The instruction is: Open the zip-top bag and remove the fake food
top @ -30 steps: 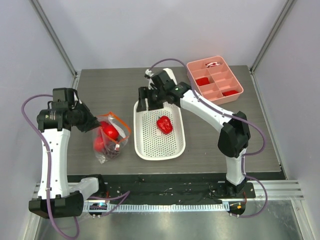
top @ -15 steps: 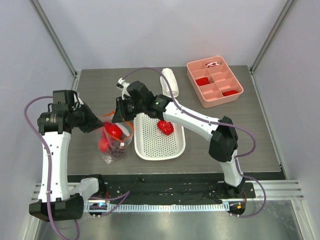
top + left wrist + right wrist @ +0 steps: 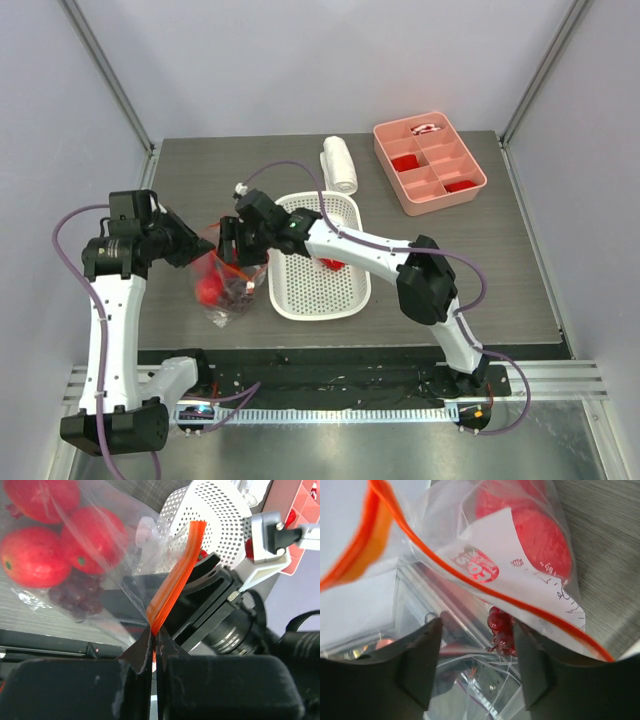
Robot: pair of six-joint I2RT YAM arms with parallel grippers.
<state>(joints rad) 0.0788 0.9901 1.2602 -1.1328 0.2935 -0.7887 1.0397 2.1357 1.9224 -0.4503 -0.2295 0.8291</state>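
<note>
At the left of the worktop (image 3: 200, 175), we found the zip-top bag (image 3: 226, 290) lying just beside the white basket (image 3: 305, 285), with its mouth raised. The left pincer (image 3: 154, 630) was pressed together on one end of the orange zip strip (image 3: 177, 577) and held that edge up. Its hold covered only the strip's corner.

The right pincer (image 3: 475, 652) stood spread at the bag's mouth, gripping nothing. Its fingers (image 3: 415, 665) sat either side of the line toward the grape bunch (image 3: 501, 627). We could not tell whether the fingertips lay inside the film or against its outside. Several red fruits (image 3: 35, 555) sat low in the bag with the grapes. One loose red fruit (image 3: 330, 264) lay in the basket, partly under the right arm.

We judged the following risks:

1. The narrow corner hold could slip if the right arm pushed or dragged on the film. The mouth would then drop shut.
2. Closing on the grapes could trap crinkled plastic with them. A lift would then haul the whole bag and strain the left hold.
3. The glossy, rounded fruits could squirt from a shallow pinch and roll across the worktop.
4. The two arms worked close together, so a careless reach risked contact between them.
</note>
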